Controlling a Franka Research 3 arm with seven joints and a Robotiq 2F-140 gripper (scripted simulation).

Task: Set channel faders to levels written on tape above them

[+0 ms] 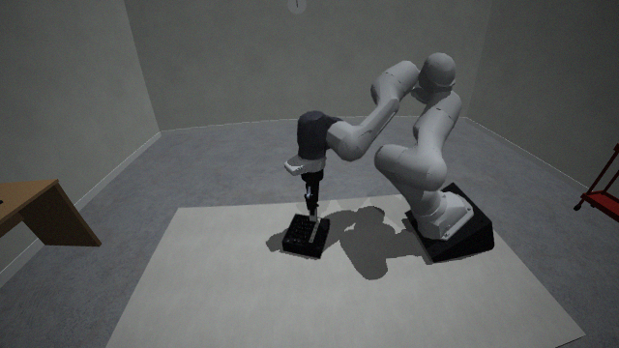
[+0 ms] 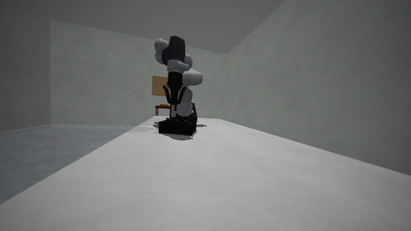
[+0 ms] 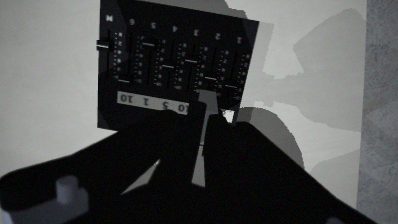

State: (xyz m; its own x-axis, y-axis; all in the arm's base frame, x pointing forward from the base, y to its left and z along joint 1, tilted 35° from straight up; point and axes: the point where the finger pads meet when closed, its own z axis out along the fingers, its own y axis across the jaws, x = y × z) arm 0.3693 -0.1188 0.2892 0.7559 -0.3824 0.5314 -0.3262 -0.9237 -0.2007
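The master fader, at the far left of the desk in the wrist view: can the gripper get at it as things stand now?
Probably yes. The shut gripper hangs over the desk near its right end, holding nothing. The master fader stands uncovered, with only the other fader caps between.

Bare grey test room: blank walls (image 1: 218, 63), wooden desk (image 1: 34, 203).
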